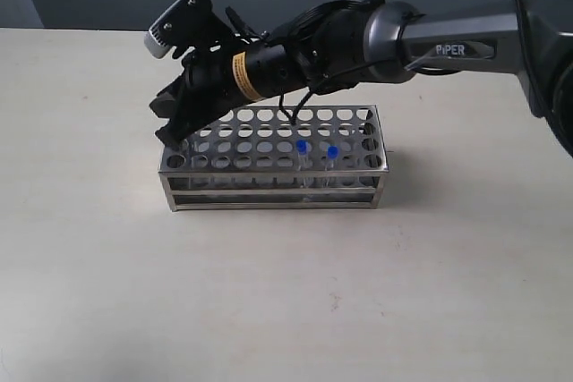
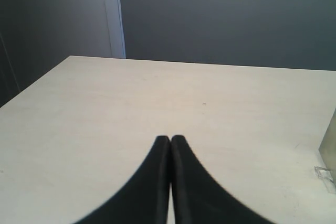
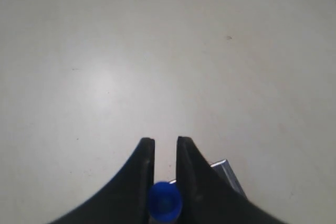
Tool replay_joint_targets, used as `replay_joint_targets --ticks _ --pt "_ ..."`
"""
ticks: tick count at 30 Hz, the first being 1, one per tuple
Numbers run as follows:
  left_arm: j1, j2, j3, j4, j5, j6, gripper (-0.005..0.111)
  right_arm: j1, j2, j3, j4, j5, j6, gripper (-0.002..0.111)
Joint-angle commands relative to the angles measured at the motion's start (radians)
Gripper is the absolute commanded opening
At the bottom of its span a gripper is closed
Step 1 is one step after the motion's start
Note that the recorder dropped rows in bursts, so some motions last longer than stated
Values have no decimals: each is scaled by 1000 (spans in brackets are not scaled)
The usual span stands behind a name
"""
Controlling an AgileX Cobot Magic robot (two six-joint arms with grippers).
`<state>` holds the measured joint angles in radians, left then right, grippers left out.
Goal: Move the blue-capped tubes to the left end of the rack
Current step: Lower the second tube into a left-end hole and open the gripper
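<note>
Steel is what the rack (image 1: 269,196) is made of, and it shines. It sits on a pale table (image 1: 269,310), with its long side facing the outside camera. Its top plate is full of round holes set in rows.

Two tubes stand up straight in the holes, a bit right of the middle and near the front. The first blue-capped tube (image 1: 303,146) is on the left of the pair. The second blue-capped tube (image 1: 332,151) is just beside it on the right. Their blue caps stick up above the top plate, and their clear bodies go down inside the rack.

The right gripper (image 1: 179,136) reaches all the way across from the right side. It hangs tilted over the left end of the rack. Its black fingers (image 3: 144,156) are nearly closed, with only a thin gap between them. In that gap sits the held tube (image 3: 164,201), and both fingers press on its blue cap. From the outside camera the gripper hides this cap. I cannot tell if the bottom of this tube is in a hole or above one.

The left gripper (image 2: 170,140) looks out over bare table toward a dark wall (image 2: 226,14). Its two fingers (image 2: 152,182) are pressed tight together, and they hold nothing.
</note>
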<state>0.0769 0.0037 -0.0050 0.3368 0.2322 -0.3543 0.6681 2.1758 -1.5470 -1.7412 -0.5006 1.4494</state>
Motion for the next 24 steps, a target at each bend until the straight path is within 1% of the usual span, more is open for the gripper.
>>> replay_joint_targets --ticks 1,5,7,8,10,16,20,24 --pt "-7 -4 3 -4 0 -3 0 22 14 6 -3 -89 16 -1" --pt "-7 -4 3 -4 0 -3 0 22 14 6 -3 -105 -1 0" --pt "-7 -4 3 -4 0 -3 0 22 14 6 -3 -123 -1 5" --pt "-7 -4 3 -4 0 -3 0 22 14 6 -3 -126 -1 17" --pt "-7 -4 3 -4 0 -3 0 22 14 6 -3 -126 -3 30" --pt "-7 -4 3 -4 0 -3 0 18 -21 -2 -3 -137 -3 31" --pt "-7 -4 3 -4 0 -1 0 18 -77 -2 -3 -59 -3 31" --pt "-7 -4 3 -4 0 -1 0 18 -89 -2 -3 -47 -3 31"
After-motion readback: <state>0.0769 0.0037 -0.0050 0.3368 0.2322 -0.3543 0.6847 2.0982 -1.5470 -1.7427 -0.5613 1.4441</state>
